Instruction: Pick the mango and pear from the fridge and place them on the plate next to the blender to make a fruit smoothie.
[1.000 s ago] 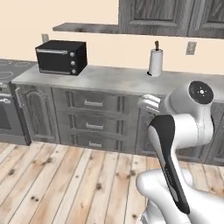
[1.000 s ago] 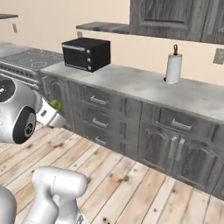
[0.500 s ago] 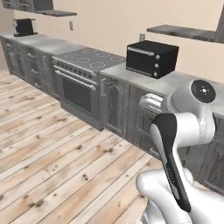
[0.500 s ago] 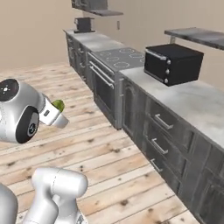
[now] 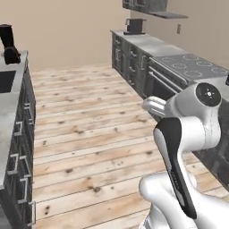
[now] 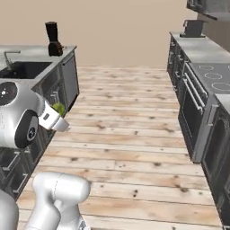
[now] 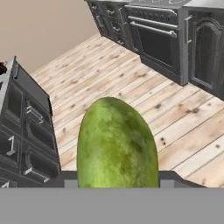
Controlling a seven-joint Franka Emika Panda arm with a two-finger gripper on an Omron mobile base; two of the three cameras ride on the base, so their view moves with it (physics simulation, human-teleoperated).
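Wooden floorboards run down the middle of the kitchen, with dark grey cabinets on both flanks and a bare beige wall at the far end. We carry a green fruit [image 7: 117, 144] in our gripper [image 6: 60, 117], the jaws closed on it; from colour and long rounded shape we cannot say for certain whether it is the pear or the mango. We judge it is held high and close to the arm because this is the carrying stage: the base is crossing the room, and a tucked load is less likely to knock a cabinet.

From the right base camera, the blender [image 6: 53, 39] stands at about 11 o'clock on the island counter [image 6: 38, 51], beyond a sink [image 6: 20, 68]. From the left base camera the same blender [image 5: 9, 44] sits at 10 o'clock, near the frame's edge. The plate should be next to it, but we cannot make it out at this range.

What the hand camera adds is the fruit's mottled skin up close, with the stove [image 7: 157, 30] at 1 o'clock behind it. The right base camera catches just a sliver of that fruit past the wrist (enough to confirm the grip is loaded). The left base camera instead gives the cooktop [image 5: 190, 67] at 2 o'clock.
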